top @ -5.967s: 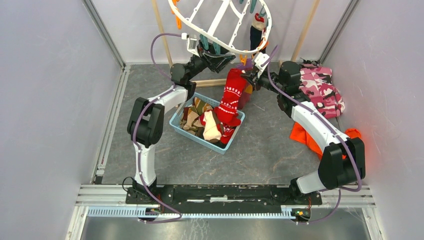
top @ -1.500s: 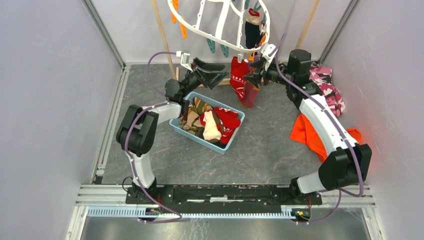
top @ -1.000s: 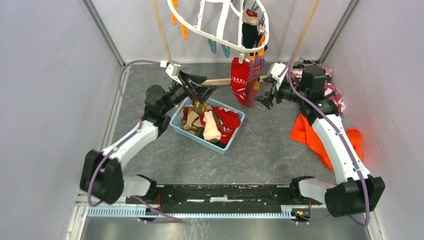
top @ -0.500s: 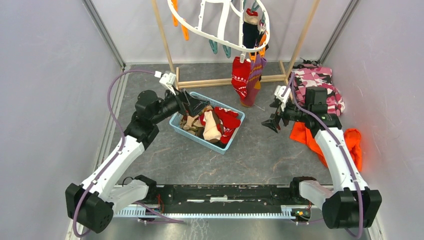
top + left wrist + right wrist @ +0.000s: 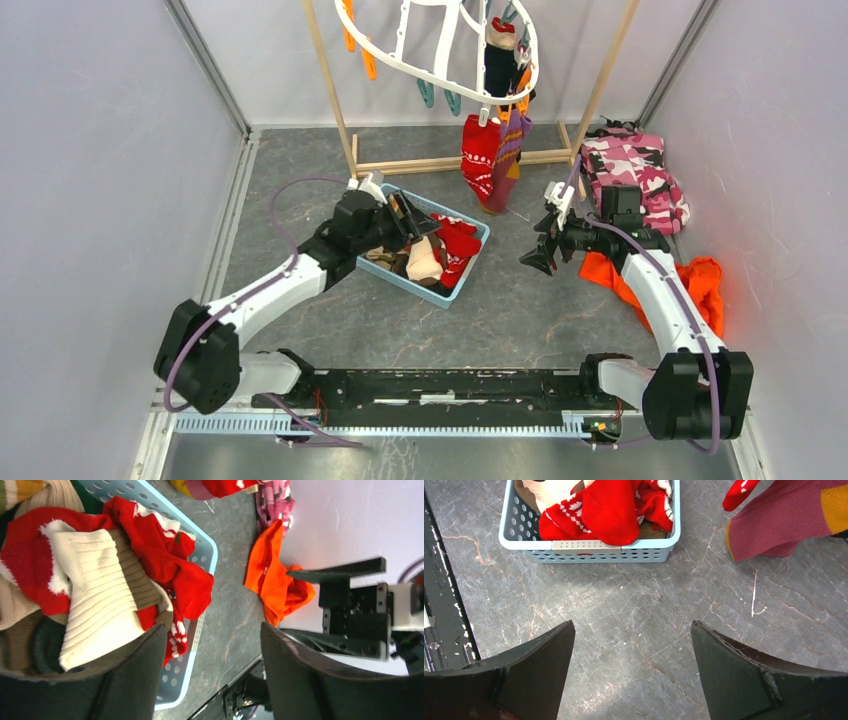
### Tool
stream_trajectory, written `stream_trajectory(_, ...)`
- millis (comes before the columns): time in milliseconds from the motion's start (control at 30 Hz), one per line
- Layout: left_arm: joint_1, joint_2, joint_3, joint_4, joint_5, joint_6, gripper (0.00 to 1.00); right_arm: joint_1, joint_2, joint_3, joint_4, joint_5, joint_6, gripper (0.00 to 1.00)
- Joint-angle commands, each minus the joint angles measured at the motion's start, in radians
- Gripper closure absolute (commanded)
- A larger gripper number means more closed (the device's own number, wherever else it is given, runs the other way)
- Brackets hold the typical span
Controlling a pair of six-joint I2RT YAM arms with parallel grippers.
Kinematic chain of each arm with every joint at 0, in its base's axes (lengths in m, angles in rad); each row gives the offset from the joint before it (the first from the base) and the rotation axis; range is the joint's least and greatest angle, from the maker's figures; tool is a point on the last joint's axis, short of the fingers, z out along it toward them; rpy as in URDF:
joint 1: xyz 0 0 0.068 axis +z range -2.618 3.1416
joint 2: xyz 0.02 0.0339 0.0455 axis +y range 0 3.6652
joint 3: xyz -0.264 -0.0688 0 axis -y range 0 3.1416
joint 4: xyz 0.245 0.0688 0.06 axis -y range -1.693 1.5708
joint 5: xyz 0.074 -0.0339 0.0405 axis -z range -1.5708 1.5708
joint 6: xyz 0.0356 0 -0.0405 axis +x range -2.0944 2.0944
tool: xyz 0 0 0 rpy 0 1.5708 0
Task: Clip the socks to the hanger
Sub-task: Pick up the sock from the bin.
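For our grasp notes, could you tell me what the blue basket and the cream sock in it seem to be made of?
The blue basket looks like moulded matte plastic, given its regular round holes. The cream sock appears soft ribbed knit, with clear ridges.

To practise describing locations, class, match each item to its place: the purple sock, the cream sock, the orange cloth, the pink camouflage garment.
Things:
1 purple sock
2 cream sock
3 orange cloth
4 pink camouflage garment

Places:
A in the blue basket
B on the floor under the right arm
C hanging from the white hanger
D on the floor by the wooden rack's right foot

Pairs: 1-C; 2-A; 3-B; 4-D
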Motion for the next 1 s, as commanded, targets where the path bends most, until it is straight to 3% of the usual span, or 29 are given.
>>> stream_trajectory(0, -0.063, 0.114, 0.108, -0.005, -0.203, -0.182, 0.29, -0.034, -0.011, -0.031, 0.060, -0.035, -0.005, 0.08)
stream_trajectory(133, -0.083, 0.244, 0.229, -0.130, -0.252, -0.226, 0.35, -0.054, -0.028, -0.055, 0.065, -0.038, -0.016, 0.07)
stream_trajectory(467, -0.104, 0.389, 0.421, -0.426, -0.387, -0.311, 0.34, -0.080, 0.000, -0.044, 0.067, -0.080, -0.012, 0.08)
stream_trajectory(633, -0.105, 0.428, 0.448, -0.418, -0.352, -0.316, 0.35, -0.080, 0.008, -0.040, 0.068, -0.086, -0.009, 0.08)
stream_trajectory(800, -0.106, 0.452, 0.463, -0.382, -0.303, -0.314, 0.49, -0.080, 0.005, -0.038, 0.067, -0.088, -0.005, 0.08)
stream_trajectory(967, -0.106, 0.443, 0.470, -0.377, -0.277, -0.298, 0.49, -0.080, 0.004, -0.037, 0.067, -0.089, -0.005, 0.08)
